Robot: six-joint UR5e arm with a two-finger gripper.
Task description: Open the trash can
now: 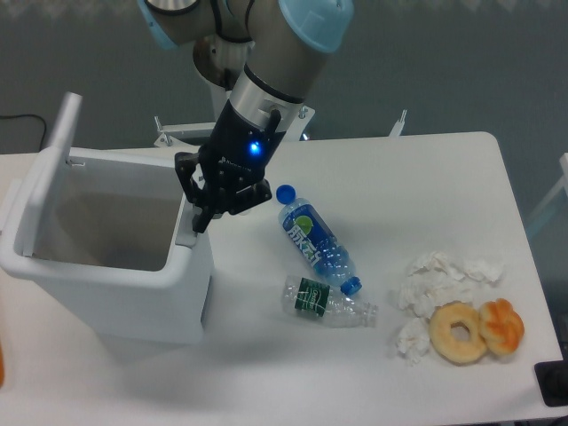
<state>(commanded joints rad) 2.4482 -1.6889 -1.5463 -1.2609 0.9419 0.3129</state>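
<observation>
Lid up, the large white boxy plastic trash can [106,293] sat at the left end of the white table [426,177], its long axis running left to right and its open mouth facing upward. The flat lid [49,169] stood nearly on edge along the far-left side, hinged there and leaning slightly inward. The black two-finger gripper [201,220] pointed down at the can's right rim, its tips pressed together on the grey push tab [185,236]. To the right of the can lay a blue-capped, blue-labelled plastic bottle [315,238], and just beside it a clear plastic bottle with a green label [327,302]. Near the right edge sat crumpled white tissues [435,284], a tan ring doughnut [459,333] and an orange pastry [503,326] touching it.
</observation>
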